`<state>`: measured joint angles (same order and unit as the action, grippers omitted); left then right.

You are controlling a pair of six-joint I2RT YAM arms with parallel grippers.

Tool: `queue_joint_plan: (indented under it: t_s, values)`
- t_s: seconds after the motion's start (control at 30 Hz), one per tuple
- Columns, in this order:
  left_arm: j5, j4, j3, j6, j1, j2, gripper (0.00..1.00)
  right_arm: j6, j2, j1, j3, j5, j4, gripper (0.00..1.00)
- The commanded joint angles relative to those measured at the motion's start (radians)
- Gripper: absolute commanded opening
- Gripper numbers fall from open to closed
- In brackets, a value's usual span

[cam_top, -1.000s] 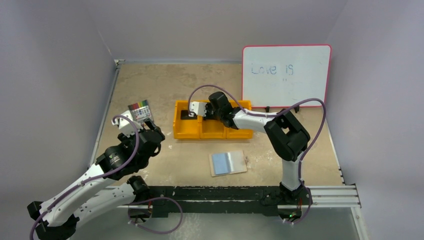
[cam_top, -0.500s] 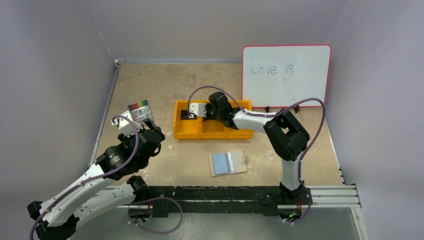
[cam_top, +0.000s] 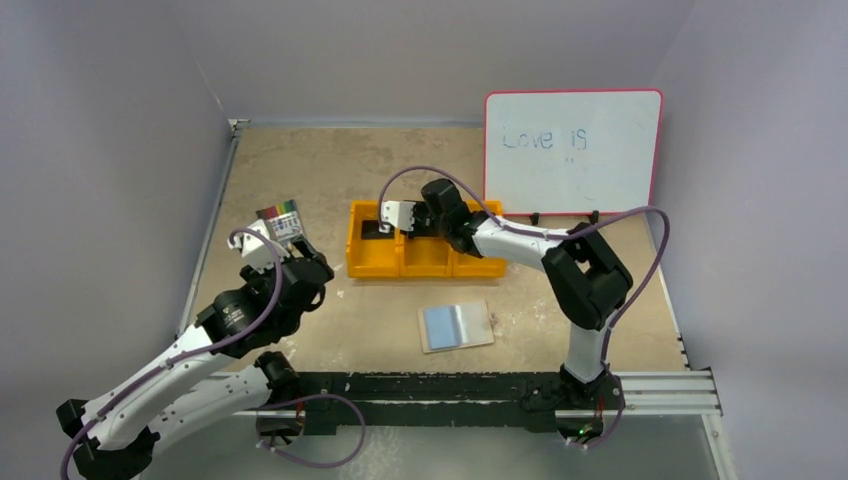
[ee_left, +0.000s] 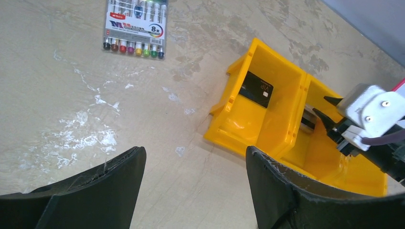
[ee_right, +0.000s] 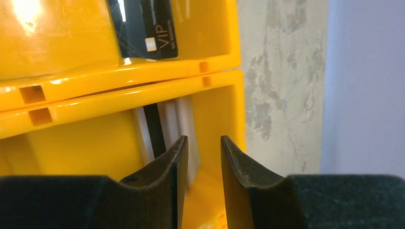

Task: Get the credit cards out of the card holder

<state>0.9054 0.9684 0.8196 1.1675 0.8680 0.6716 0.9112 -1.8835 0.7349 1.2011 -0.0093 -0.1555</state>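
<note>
Card holder (cam_top: 456, 326) lies opened flat on the table (cam_top: 330, 170), light blue inner panels up with a tan edge showing, near the front between the two arm bases and well apart from both grippers. Writing: whiteboard (cam_top: 572, 150) at the back right, red-framed, reads "Love is" in faint blue marker. Marker pack (ee_left: 136, 24) lies flat at the left; its label shows a large "8", a row of coloured caps below it, and brand lettering too small to read. Orange tray (cam_top: 425, 258) sits mid-table in front of the whiteboard. Its left-end compartment holds a black card (ee_left: 256, 89) printed "VIP" in pale letters with a small chip beside the word, leaning against the compartment wall. The middle compartment holds a second card (ee_right: 155, 129), pale with a dark stripe, lying striped face up with a short end near the dividing wall; no text readable on it. Right gripper (ee_right: 203, 143) is above that middle compartment, fingers a narrow gap apart with only tray wall showing between them; one finger (ee_right: 174, 157) is over the second card, contact unclear. Left gripper (ee_left: 193, 162) hovers over bare table between marker pack and tray, fingers spread wide, nothing between them, touching nothing.
</note>
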Motion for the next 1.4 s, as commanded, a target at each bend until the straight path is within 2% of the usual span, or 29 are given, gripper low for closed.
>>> queue_joint_plan:
  t_s: [0.0, 0.17, 0.27, 0.47, 0.57, 0.6, 0.63, 0.73, 0.8, 0.87, 1.07, 1.37]
  values:
    - [-0.015, -0.052, -0.009, -0.007, 0.000, 0.020, 0.76, -0.034, 0.099, 0.004, 0.009, -0.046, 0.018, 0.34]
    - [-0.036, -0.074, -0.017, -0.015, 0.000, 0.039, 0.76, -0.075, 0.176, 0.004, -0.028, -0.069, 0.006, 0.35]
    - [-0.048, -0.090, -0.017, -0.020, 0.000, 0.050, 0.76, -0.157, 0.240, 0.004, -0.055, -0.081, -0.026, 0.36]
    - [-0.068, -0.129, -0.020, -0.033, 0.000, 0.079, 0.76, -0.544, 0.425, 0.003, -0.196, -0.012, -0.242, 0.41]
    - [-0.080, -0.150, -0.016, -0.043, 0.000, 0.103, 0.76, -0.794, 0.464, 0.003, -0.257, 0.026, -0.281, 0.27]
    - [-0.080, -0.155, -0.014, -0.045, 0.000, 0.111, 0.76, -0.868, 0.456, 0.003, -0.262, 0.023, -0.264, 0.18]
    - [-0.080, -0.158, -0.010, -0.047, 0.000, 0.118, 0.76, -0.917, 0.436, 0.003, -0.255, 0.013, -0.236, 0.14]
    - [-0.081, -0.157, 0.000, -0.047, 0.000, 0.134, 0.76, -1.030, 0.324, 0.003, -0.168, -0.040, -0.086, 0.12]
    - [-0.083, -0.155, 0.003, -0.044, 0.000, 0.133, 0.76, -1.051, 0.223, 0.001, -0.068, -0.100, 0.056, 0.00]
    - [-0.081, -0.145, 0.004, -0.037, 0.000, 0.127, 0.76, -1.066, 0.143, 0.001, -0.004, -0.078, 0.135, 0.00]
    - [-0.053, -0.109, 0.001, -0.008, 0.000, 0.076, 0.76, -1.155, 0.125, 0.011, -0.040, -0.050, 0.084, 0.00]
    - [-0.028, -0.101, -0.002, 0.000, 0.000, 0.046, 0.76, -1.194, -0.015, 0.012, 0.036, 0.035, 0.150, 0.00]
